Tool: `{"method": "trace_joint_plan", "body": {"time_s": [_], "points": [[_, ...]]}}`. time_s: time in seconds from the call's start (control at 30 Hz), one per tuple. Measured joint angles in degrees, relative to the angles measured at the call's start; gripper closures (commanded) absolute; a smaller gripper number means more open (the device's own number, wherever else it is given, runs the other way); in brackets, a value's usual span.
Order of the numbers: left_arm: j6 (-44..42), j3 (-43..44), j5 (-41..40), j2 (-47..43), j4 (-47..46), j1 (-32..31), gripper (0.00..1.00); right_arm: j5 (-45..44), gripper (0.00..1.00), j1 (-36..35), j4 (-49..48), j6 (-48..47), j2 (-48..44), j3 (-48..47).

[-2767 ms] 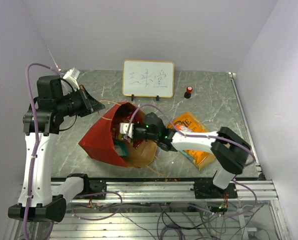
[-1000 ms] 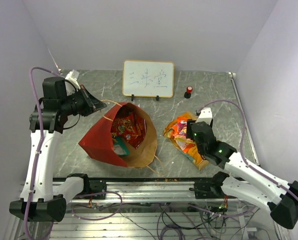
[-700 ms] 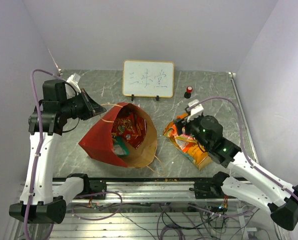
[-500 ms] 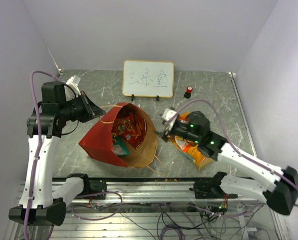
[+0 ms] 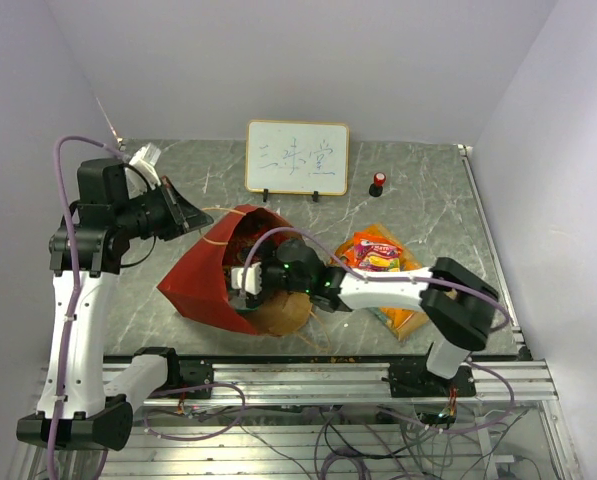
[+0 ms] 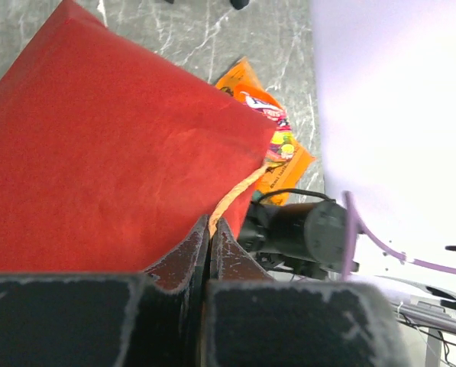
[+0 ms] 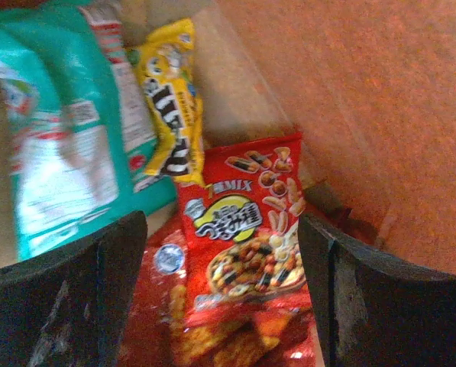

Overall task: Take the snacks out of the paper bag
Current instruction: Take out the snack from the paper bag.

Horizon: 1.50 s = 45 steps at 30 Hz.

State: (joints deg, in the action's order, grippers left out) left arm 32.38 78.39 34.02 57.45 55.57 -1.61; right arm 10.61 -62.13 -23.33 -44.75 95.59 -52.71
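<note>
The paper bag [image 5: 200,283] lies on its side, red outside [image 6: 113,145] and brown inside [image 7: 334,92], with its mouth toward the right. My left gripper [image 5: 185,215] is shut on the bag's thin orange string handle [image 6: 231,195] and holds it up. My right gripper [image 5: 250,280] reaches into the mouth, open, with nothing between its fingers [image 7: 67,298]. Inside lie snacks: a red mix packet [image 7: 243,229], a teal-white packet [image 7: 52,145], a yellow candy packet [image 7: 170,99] and a red crinkly bag [image 7: 212,344] underneath. More snacks, orange and red packets [image 5: 383,258], lie on the table to the right of the bag.
A small whiteboard [image 5: 297,157] stands at the back of the grey table. A red-capped black bottle [image 5: 378,183] stands to its right. The right arm's white link [image 5: 388,287] stretches across the packets on the table.
The right arm swung left from the packets on the table into the bag's mouth, its jaws widening on the way. The left gripper kept hold of the handle.
</note>
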Motion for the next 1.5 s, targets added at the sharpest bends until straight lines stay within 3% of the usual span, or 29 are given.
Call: {"method": "trace_joint_plan", "body": {"time_s": [0.33,0.53,0.63,0.83,0.93,1.07,1.33,1.5], "points": [[-2.34,3.26,4.33,1.95,-1.79,0.0,0.93,-7.61,0.17,2.86,-2.12,-6.25,15.15,-14.12],[-4.11,3.43,6.16,2.86,-2.12,0.0,0.93,-7.63,0.24,5.44,1.22,-6.25,18.67,-18.8],[-5.16,4.13,6.21,3.91,-2.01,0.0,0.93,-7.37,0.35,5.55,1.88,-6.05,19.8,-18.8],[-6.03,4.92,6.19,5.6,-1.95,0.0,0.93,-5.38,0.76,5.11,4.7,-4.5,20.28,-18.75],[-6.08,5.64,5.99,6.21,-1.7,0.0,0.93,-4.94,0.87,5.11,5.42,-3.28,20.11,-18.75],[-7.1,8.92,4.48,7.74,0.39,0.0,0.93,-3.96,0.99,5.16,8.7,-2.03,18.34,-18.78],[-6.38,11.98,-0.79,9.51,1.27,0.0,0.93,-0.96,1.0,5.18,14.05,3.13,4.74,-12.33],[-2.25,6.34,-2.82,6.82,-1.84,0.0,0.93,1.03,1.0,5.16,15.08,8.98,-8.55,-3.06]]}}
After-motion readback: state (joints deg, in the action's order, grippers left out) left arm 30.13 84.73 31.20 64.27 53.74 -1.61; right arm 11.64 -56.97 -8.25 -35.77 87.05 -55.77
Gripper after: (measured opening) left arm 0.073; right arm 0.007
